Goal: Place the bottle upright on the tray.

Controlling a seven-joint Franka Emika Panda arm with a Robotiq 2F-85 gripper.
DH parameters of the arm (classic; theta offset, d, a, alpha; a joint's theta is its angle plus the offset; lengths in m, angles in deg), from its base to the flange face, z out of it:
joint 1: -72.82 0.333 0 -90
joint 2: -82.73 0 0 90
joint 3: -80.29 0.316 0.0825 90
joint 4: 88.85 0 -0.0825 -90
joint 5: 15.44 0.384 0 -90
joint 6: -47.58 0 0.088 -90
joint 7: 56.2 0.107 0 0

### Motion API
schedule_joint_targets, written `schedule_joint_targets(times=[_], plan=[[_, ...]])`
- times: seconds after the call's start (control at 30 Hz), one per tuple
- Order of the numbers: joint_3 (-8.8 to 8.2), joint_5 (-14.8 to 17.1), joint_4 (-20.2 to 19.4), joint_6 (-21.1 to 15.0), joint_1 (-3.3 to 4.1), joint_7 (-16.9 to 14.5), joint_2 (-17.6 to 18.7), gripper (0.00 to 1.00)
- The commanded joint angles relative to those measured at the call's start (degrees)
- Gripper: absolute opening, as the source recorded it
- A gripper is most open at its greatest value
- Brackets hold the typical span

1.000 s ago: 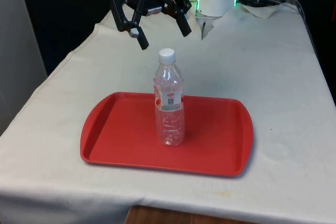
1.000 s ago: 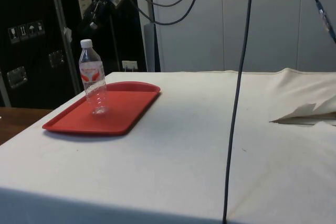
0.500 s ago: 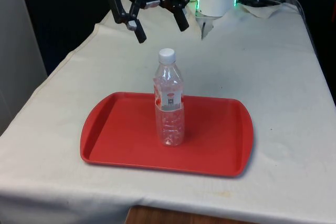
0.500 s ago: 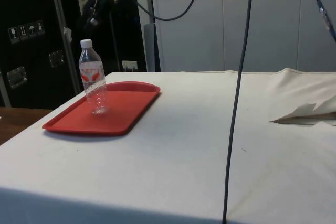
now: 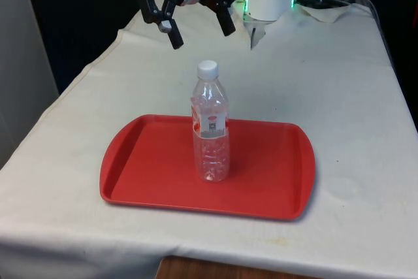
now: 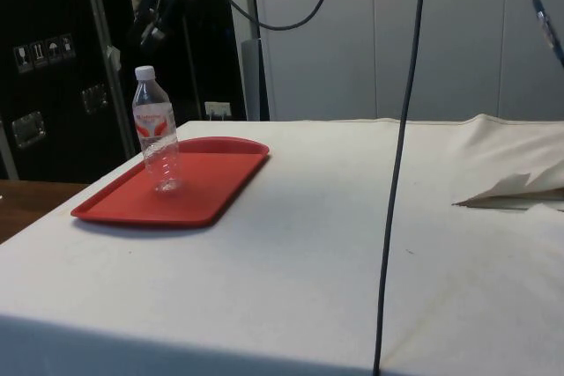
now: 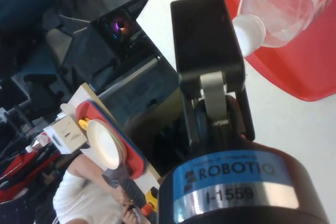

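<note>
White cloth (image 5: 339,83) bears red tray (image 5: 144,168), upright bottle (image 5: 210,129); tool (image 5: 199,31) spread above.

The gripper (image 5: 199,27) is cut off by the front view's upper edge. In the wrist view, the bottle (image 7: 281,1) runs past the upper right corner.

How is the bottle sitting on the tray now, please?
Upright: the bottle stands on its base on the red tray, white cap up, free of the open hand.

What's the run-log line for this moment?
bottle: upright on tray, white cap on | pincer: open, empty, above and behind bottle | placement: looks done
</note>
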Motion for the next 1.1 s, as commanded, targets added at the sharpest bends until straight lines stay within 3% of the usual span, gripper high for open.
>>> schedule_joint_targets(times=[0.0, 0.03, 0.07, 0.27, 0.3, 0.33, 0.57, 0.6, 0.63, 0.87, 0.9, 0.93, 0.97, 1.07], plan=[[-0.52, -1.26, -0.23, -0.63, 0.63, 0.8, -0.17, 1.0], [0.0, 0.0, 0.0, 0.0, 0.0, 0.0, 0.0, 1.0], [-0.52, -1.49, -0.17, -0.69, 0.69, 0.92, -0.17, 1.0], [-0.57, -3.78, 0.29, -0.8, 0.97, 1.83, -0.34, 1.0], [-0.06, -2.64, 0.52, -0.23, 0.34, 1.03, -0.17, 1.0], [-0.57, -4.07, 0.29, -0.86, 0.97, 1.95, -0.34, 1.0], [-0.52, -6.47, 0.52, -0.97, 1.32, 2.75, -0.63, 1.0], [-0.06, -5.44, 0.63, -0.4, 0.74, 1.95, -0.57, 1.0], [-0.52, -6.76, 0.57, -1.03, 1.38, 2.86, -0.63, 1.0], [-0.52, -8.88, 0.86, -1.09, 1.66, 3.55, -0.74, 1.0], [-0.52, -9.17, 0.92, -1.09, 1.66, 3.61, -0.74, 1.0], [-0.06, -8.31, 1.15, -0.4, 1.09, 2.98, -0.63, 1.0], [-0.52, -9.4, 0.97, -1.09, 1.72, 3.72, -0.74, 1.0], [-0.52, -10.2, 1.15, -1.09, 1.89, 3.84, -0.74, 1.0]])
